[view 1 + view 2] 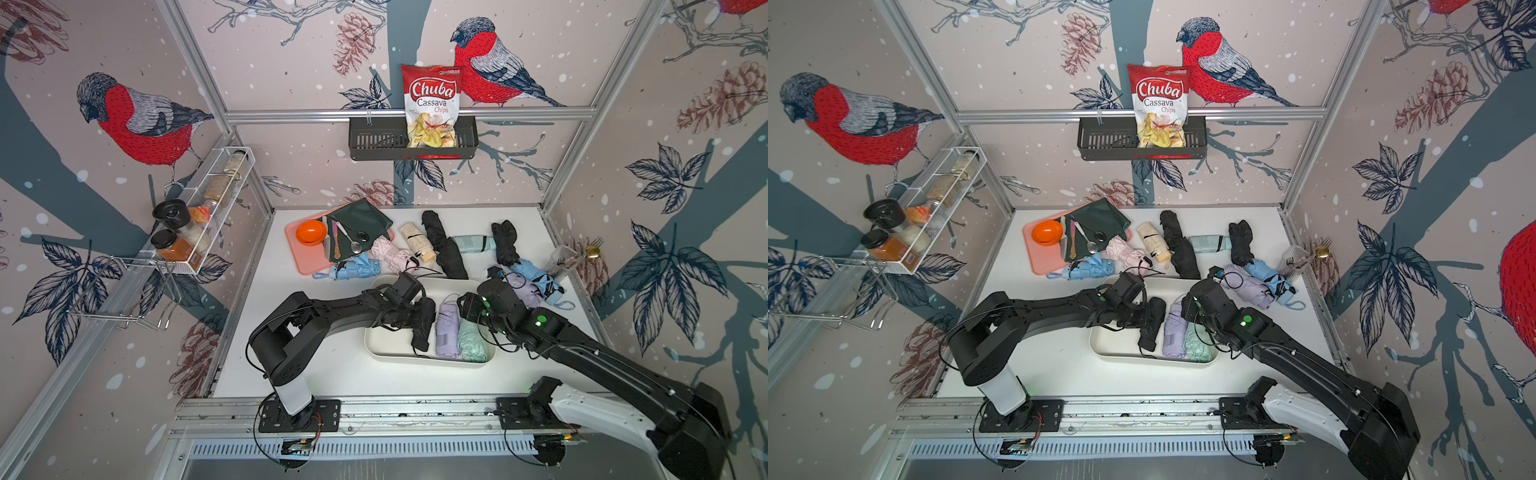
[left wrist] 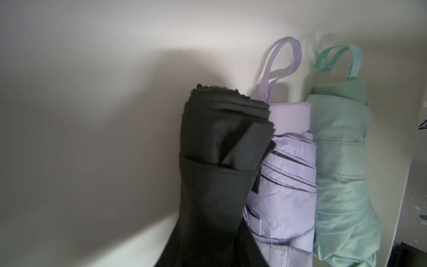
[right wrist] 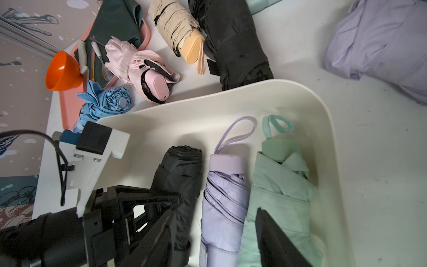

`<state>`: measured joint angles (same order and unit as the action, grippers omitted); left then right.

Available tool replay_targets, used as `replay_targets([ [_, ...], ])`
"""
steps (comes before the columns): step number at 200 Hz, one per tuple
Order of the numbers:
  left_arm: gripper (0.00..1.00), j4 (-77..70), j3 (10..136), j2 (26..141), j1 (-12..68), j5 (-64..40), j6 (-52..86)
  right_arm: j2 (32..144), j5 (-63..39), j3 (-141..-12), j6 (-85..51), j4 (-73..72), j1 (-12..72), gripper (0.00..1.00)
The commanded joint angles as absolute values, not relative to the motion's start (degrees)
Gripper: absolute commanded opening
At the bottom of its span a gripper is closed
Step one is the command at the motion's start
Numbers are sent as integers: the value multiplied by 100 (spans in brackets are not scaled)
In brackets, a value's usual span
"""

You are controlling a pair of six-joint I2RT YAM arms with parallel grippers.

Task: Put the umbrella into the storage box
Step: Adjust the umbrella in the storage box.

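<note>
White tabletop (image 1: 332,374) holds the shallow off-white plastic storage box (image 1: 388,340). Left gripper (image 1: 411,318) pinches the folded black fabric umbrella (image 1: 424,328) low inside it, likely to lay it beside the lilac folded umbrella (image 1: 448,328). Right gripper (image 1: 462,302) hangs open, empty.

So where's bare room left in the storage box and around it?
Bare: storage box floor between its left wall and the black umbrella, under the left arm; table strip between box and front rail. Crowded: lilac umbrella and mint umbrella fill the box's right; loose umbrellas heap behind it.

table: white table (image 1: 332,374) | on it: storage box (image 1: 386,345), pink tray (image 1: 311,261), folded umbrellas (image 1: 451,251)
</note>
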<state>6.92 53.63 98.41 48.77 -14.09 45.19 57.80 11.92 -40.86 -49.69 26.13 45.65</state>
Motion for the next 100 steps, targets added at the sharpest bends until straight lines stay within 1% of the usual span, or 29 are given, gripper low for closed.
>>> replay_targets([
  [1, 0, 488, 5194, 9777, 4886, -1385, 4621, 6132, 1054, -4282, -5309, 2813, 4681, 55],
  [28, 0, 340, 5021, 9675, 4874, -1297, 4683, 6642, 853, -4477, -5349, 2905, 4693, 52],
  [71, 0, 270, 4886, 9591, 4849, -1273, 4696, 7154, 505, -4663, -5237, 2774, 4685, 52],
  [100, 0, 307, 4922, 9641, 4844, -1292, 4641, 7705, 296, -4763, -5126, 2823, 4625, 52],
])
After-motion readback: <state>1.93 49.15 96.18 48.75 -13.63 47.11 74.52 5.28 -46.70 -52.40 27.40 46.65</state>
